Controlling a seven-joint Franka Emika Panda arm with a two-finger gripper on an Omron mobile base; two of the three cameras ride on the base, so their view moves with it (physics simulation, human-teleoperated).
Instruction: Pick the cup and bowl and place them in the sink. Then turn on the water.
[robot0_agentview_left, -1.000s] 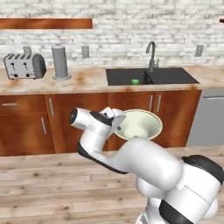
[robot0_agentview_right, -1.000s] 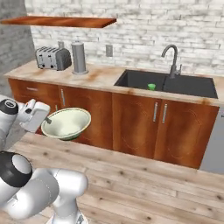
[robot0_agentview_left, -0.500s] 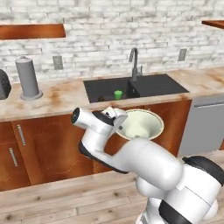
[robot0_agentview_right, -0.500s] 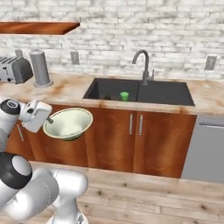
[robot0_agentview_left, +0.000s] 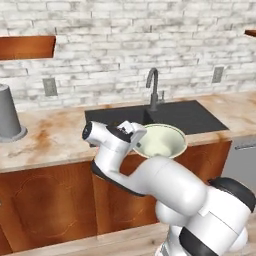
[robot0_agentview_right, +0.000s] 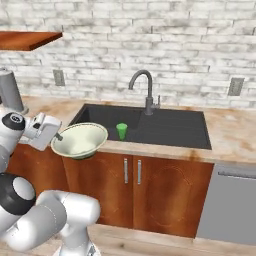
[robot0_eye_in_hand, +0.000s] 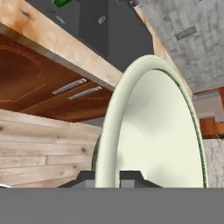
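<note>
A mottled beige stone counter (robot0_agentview_right: 230, 130) runs along the brick wall. A black rectangular sink (robot0_agentview_right: 170, 127) (sunk into it) holds a small green cup (robot0_agentview_right: 121, 131). A grey cylindrical canister (robot0_agentview_left: 9, 120) stands at its left end.

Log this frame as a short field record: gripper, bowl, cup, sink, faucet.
gripper: shut on the bowl's rim
bowl: held in the air in front of the counter edge, at the sink's left front corner
cup: upright inside the sink
sink: holds the cup, bowl not yet in
faucet: no water running
</note>
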